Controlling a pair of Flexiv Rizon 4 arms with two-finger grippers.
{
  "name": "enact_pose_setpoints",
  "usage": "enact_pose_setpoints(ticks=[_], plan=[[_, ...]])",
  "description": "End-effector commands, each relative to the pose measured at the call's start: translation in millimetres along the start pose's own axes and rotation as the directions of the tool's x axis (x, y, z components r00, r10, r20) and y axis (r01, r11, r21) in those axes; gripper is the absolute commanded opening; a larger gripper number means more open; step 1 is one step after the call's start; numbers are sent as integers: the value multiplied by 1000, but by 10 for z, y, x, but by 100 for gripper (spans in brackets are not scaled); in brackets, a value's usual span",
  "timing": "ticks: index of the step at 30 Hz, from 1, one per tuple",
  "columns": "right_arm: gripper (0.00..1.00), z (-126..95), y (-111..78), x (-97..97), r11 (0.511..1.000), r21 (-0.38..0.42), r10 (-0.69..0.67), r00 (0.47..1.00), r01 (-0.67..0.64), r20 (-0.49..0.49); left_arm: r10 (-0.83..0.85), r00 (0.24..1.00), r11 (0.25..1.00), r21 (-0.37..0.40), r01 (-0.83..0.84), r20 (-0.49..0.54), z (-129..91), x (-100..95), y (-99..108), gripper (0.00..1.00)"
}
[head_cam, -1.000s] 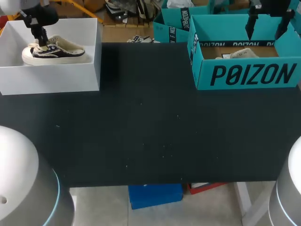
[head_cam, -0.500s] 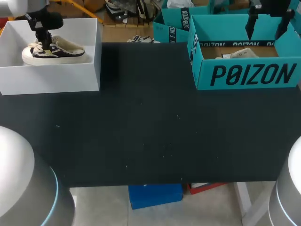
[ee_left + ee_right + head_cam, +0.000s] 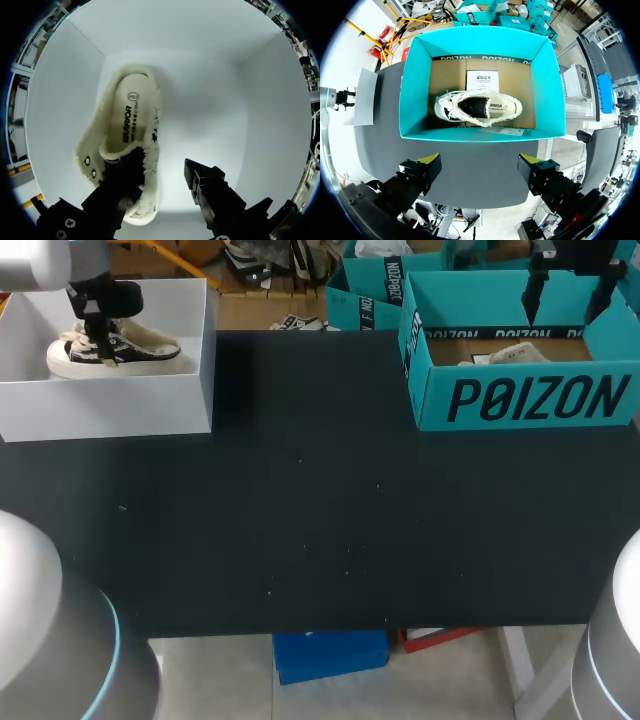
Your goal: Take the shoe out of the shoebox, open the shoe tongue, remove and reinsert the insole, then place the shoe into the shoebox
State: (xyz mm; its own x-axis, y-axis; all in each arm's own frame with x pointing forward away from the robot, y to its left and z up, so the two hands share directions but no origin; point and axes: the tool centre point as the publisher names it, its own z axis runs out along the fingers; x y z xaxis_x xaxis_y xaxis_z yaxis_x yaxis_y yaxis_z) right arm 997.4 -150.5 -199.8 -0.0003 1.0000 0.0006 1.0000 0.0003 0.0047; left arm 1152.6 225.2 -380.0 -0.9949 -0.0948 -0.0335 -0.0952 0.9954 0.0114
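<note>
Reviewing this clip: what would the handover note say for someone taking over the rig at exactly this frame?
Left gripper: open, down inside the white box, straddling one side of the shoe at its lace end, not gripping it.
Right gripper: open and empty, hovering above the teal shoebox.
Things: the shoe sits sole-down in the white box with its insole seated. A second shoe lies in the teal shoebox.
Done: cannot tell from this moment alone.
Left: probably everything from gripping a shoe onward. Check which box counts as the shoebox first.
</note>
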Motion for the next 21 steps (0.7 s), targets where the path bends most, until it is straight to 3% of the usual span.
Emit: enact_pose_setpoints(ticks=[1,13,16,17,21], plan=[[100,1,8,2,1000,1,0,1000,0,0,7,1000,1000,-10,-7,1,123,-36,-17,51],[100,1,8,2,1000,1,0,1000,0,0,-6,1000,1000,-23,6,-5,341,-39,-20,47],[100,1,8,2,1000,1,0,1000,0,0,-28,1000,999,-34,28,14,371,-57,-33,29],[100,1,8,2,1000,1,0,1000,0,0,-35,999,999,-36,35,18,380,-66,-38,2],[100,1,8,2,1000,1,0,1000,0,0,-58,998,998,-38,59,28,398,-89,-47,0]])
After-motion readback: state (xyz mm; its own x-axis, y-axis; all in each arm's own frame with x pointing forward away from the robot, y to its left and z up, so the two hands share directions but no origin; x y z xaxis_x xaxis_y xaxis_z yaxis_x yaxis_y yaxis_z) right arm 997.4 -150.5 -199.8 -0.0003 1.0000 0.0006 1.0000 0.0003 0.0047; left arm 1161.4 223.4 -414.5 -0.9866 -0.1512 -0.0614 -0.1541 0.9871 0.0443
